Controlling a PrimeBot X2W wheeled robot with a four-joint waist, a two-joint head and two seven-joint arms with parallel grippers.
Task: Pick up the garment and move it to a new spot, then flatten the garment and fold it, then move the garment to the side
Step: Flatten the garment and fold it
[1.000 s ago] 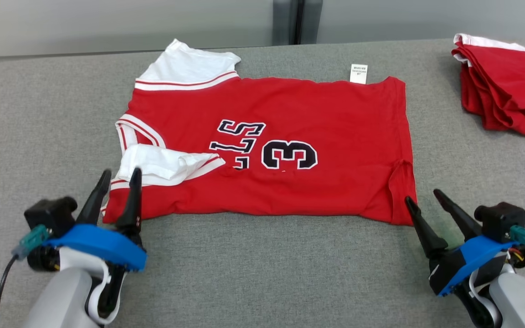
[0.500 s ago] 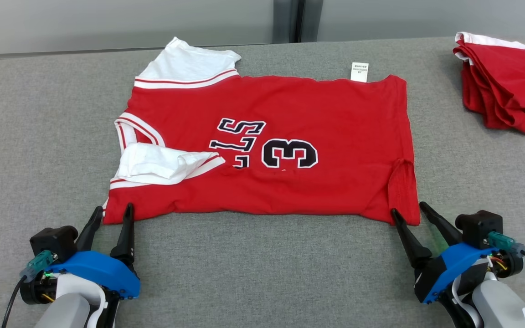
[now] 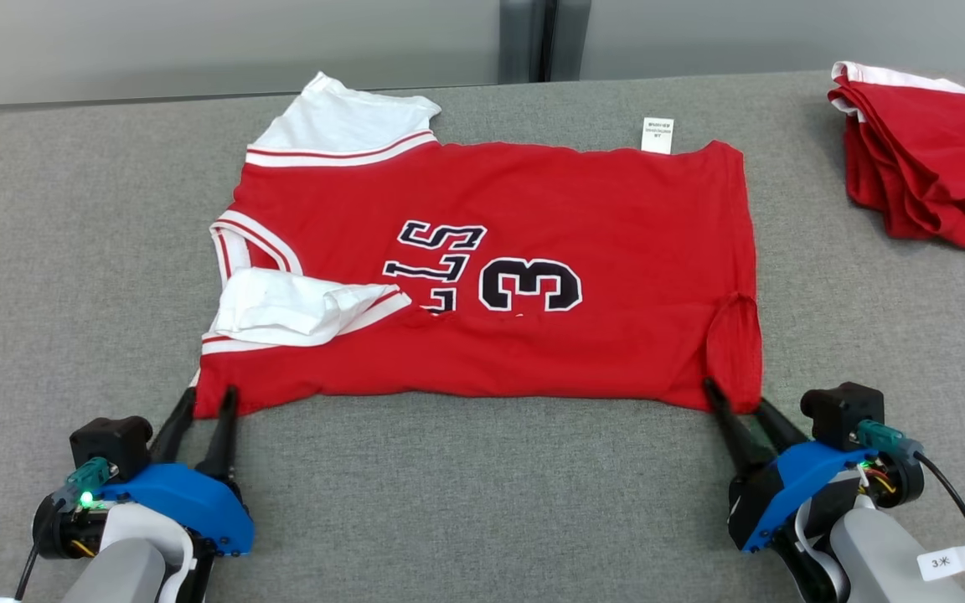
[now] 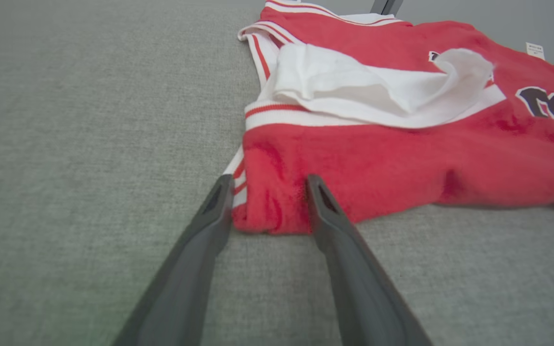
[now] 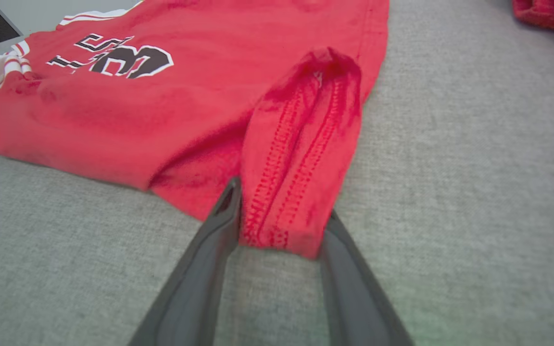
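straddling near corners of red jersey [image 3: 600,251], left gripper [image 3: 209,395], right gripper [image 3: 734,394]

A grey, woven-fabric table top [image 3: 482,502] stretches across the whole scene under soft, even light, and behind its far edge stand pale grey wall panels [image 3: 198,42] split by a dark vertical post [image 3: 533,38].
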